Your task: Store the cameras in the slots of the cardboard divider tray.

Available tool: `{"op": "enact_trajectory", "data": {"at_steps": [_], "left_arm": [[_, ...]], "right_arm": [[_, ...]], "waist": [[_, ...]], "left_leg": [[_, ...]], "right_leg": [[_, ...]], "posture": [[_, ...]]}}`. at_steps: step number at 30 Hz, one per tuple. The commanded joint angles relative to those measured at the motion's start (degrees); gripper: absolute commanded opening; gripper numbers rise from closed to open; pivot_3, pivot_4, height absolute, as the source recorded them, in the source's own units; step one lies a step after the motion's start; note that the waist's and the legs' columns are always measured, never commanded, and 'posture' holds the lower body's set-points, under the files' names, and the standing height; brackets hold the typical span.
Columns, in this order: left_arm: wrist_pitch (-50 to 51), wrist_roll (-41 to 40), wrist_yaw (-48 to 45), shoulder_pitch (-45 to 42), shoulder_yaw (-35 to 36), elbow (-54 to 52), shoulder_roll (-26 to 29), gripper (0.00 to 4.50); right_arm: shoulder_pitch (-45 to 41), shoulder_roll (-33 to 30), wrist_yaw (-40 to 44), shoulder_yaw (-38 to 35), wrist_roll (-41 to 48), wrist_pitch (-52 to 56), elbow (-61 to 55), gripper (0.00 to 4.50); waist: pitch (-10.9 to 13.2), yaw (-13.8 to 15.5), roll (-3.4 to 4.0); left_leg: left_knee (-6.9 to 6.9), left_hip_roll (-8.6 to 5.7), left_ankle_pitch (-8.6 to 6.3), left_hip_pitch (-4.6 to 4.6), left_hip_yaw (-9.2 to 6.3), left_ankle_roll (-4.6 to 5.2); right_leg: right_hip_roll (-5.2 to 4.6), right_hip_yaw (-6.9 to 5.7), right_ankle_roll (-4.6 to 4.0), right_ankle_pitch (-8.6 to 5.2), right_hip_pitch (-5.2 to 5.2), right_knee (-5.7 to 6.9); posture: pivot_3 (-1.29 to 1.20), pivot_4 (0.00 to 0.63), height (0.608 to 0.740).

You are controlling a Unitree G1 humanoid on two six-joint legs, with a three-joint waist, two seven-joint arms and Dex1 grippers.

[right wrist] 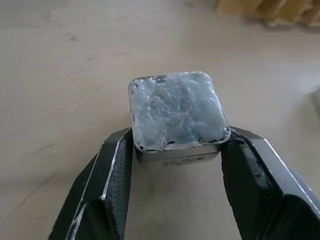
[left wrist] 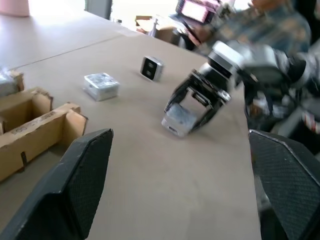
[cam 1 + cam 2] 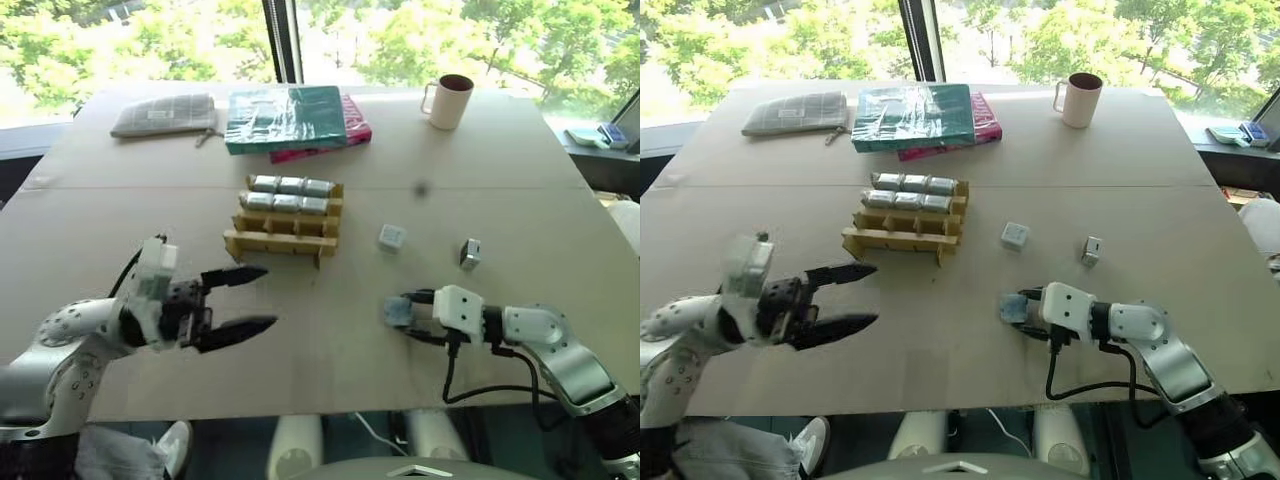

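A camera (image 1: 176,115) is pinched between the right gripper (image 3: 398,312) jaws, low over the bench (image 3: 330,340). Left gripper (image 3: 240,298) jaws are spread, empty. Two cameras (image 3: 391,237) are left loose beside the cardboard divider tray (image 3: 285,228); six are slotted.

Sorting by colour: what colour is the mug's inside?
Dark reddish-brown inside the cream mug; the left eye view shows it best.

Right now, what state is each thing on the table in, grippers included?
Cardboard tray: six slots filled, front slots unfilled.
Held camera: clamped between the right gripper's fingers.
Two loose cameras: on the table, untouched.
Mug: upright.
Left gripper: open, holding nothing.
Right gripper: shut on a camera.
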Motion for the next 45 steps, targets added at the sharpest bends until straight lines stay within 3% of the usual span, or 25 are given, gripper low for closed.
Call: {"op": "enact_trajectory", "data": {"at_steps": [1, 4, 10, 19, 27, 31, 32, 33, 36, 37, 40, 42, 43, 45], "left_arm": [[15.2, -17.8, 17.1, -7.2, -1.7, -2.8, -2.1, 4.5], [18.9, -26.9, 28.4, -11.4, -2.8, -2.1, -6.7, 4.5], [18.2, -22.1, 39.4, -20.0, -8.1, 0.8, -14.5, 4.5], [17.8, -16.7, 33.7, -22.0, -11.2, 3.5, -15.7, 4.5], [18.8, -16.9, 34.1, -24.8, -11.4, 5.3, -19.9, 4.5], [19.9, -17.9, 34.2, -25.6, -11.4, 5.8, -21.4, 3.29], [20.1, -17.9, 34.3, -25.7, -11.5, 6.0, -21.8, 2.67], [20.3, -17.8, 34.1, -25.9, -11.6, 6.0, -22.0, 2.46], [20.9, -18.0, 34.2, -26.4, -11.7, 6.4, -22.9, 0.95], [20.8, -17.9, 34.3, -26.7, -11.6, 6.6, -23.1, 0.78], [19.7, -16.2, 33.0, -27.7, -11.1, 7.3, -22.4, 0.78], [18.5, -14.1, 31.2, -28.0, -11.0, 7.4, -21.1, 0.78], [16.9, -12.2, 28.4, -29.0, -10.3, 9.1, -19.1, 0.78], [11.4, -5.6, 19.2, -31.6, -10.4, 14.0, -12.7, 0.78]], "right_arm": [[-4.3, 0.8, -5.1, -3.2, -2.6, 2.9, -7.8, 2.47], [-7.2, 1.2, -6.8, -2.6, -5.2, 4.6, -10.4, 2.47], [-12.0, 1.6, -7.8, -1.9, -7.9, 8.2, -14.2, 2.47], [-15.7, 3.1, -8.6, -0.8, -10.8, 8.7, -15.6, 2.47], [-17.2, 5.1, -8.5, 0.0, -11.2, 10.8, -17.6, 2.47], [-17.6, 5.4, -8.4, 0.0, -11.2, 11.1, -17.9, 2.29], [-17.8, 5.5, -8.3, 0.0, -11.0, 11.2, -17.8, 2.29], [-18.0, 5.6, -8.2, -0.1, -10.8, 11.3, -17.8, 2.29], [-18.5, 5.8, -7.4, -0.1, -9.7, 12.1, -17.6, 2.29], [-18.6, 5.8, -6.8, -0.2, -8.9, 12.7, -17.7, 2.29], [-18.2, 6.0, -6.5, -1.3, -6.7, 14.2, -17.8, 3.33], [-17.6, 6.0, -7.1, -2.1, -6.3, 14.8, -18.0, 4.29], [-16.6, 6.0, -7.6, -3.7, -4.9, 16.6, -18.6, 4.5], [-14.5, 6.5, -8.3, -8.8, 0.5, 21.7, -20.7, 4.5]], "waist": [[0.0, 0.1, 0.0], [0.0, -0.1, -0.01], [0.0, 0.1, -0.04], [0.0, -0.3, -0.04], [0.0, -0.2, -0.05], [0.0, -0.2, -0.05], [0.0, -0.2, -0.05], [0.0, -0.2, -0.05], [0.0, -0.3, -0.05], [0.0, -0.3, -0.05], [0.0, -0.2, -0.05], [0.0, -0.3, -0.05], [0.0, -0.3, -0.05], [0.0, -0.2, -0.06]], "left_leg": [[0.01, 0.0, 0.0, 0.01, -0.01, 0.01], [0.11, 0.0, 0.01, 0.08, -0.01, 0.01], [0.15, -0.03, 0.02, 0.09, -0.07, 0.0], [0.16, -0.03, 0.02, 0.09, -0.06, 0.0], [0.17, -0.04, 0.02, 0.07, -0.06, 0.0], [0.17, -0.04, 0.02, 0.07, -0.07, 0.0], [0.17, -0.04, 0.02, 0.07, -0.07, 0.0], [0.17, -0.04, 0.02, 0.07, -0.07, 0.0], [0.17, -0.04, 0.02, 0.07, -0.07, 0.0], [0.17, -0.04, 0.01, 0.07, -0.07, 0.0], [0.17, -0.04, 0.02, 0.07, -0.07, 0.0], [0.17, -0.04, 0.02, 0.07, -0.08, 0.0], [0.17, -0.04, 0.02, 0.07, -0.08, 0.0], [0.16, -0.04, 0.02, 0.06, -0.1, 0.0]], "right_leg": [[0.0, 0.0, 0.01, 0.0, 0.0, 0.05], [0.03, 0.06, 0.03, -0.01, 0.0, 0.27], [0.15, 0.1, -0.19, 0.11, 0.01, 0.45], [0.18, 0.14, -0.2, 0.11, -0.01, 0.46], [0.17, 0.14, -0.2, 0.11, -0.01, 0.45], [0.18, 0.15, -0.2, 0.11, -0.01, 0.45], [0.18, 0.14, -0.2, 0.11, -0.01, 0.45], [0.18, 0.14, -0.2, 0.11, -0.01, 0.46], [0.18, 0.14, -0.2, 0.11, -0.01, 0.45], [0.18, 0.14, -0.2, 0.11, -0.01, 0.45], [0.18, 0.14, -0.2, 0.11, -0.01, 0.45], [0.19, 0.14, -0.2, 0.11, -0.01, 0.45], [0.18, 0.14, -0.2, 0.11, -0.01, 0.45], [0.19, 0.11, -0.21, 0.11, -0.02, 0.46]], "posture": [[0.0, 0.15, 0.74], [0.0, 0.15, 0.74], [0.0, 0.15, 0.74], [0.0, 0.15, 0.74], [0.0, 0.15, 0.74], [0.0, 0.15, 0.74], [0.0, 0.15, 0.74], [0.0, 0.15, 0.74], [0.0, 0.15, 0.74], [0.0, 0.15, 0.74], [0.0, 0.15, 0.74], [0.0, 0.15, 0.74], [0.0, 0.15, 0.74], [0.0, 0.15, 0.74]]}}
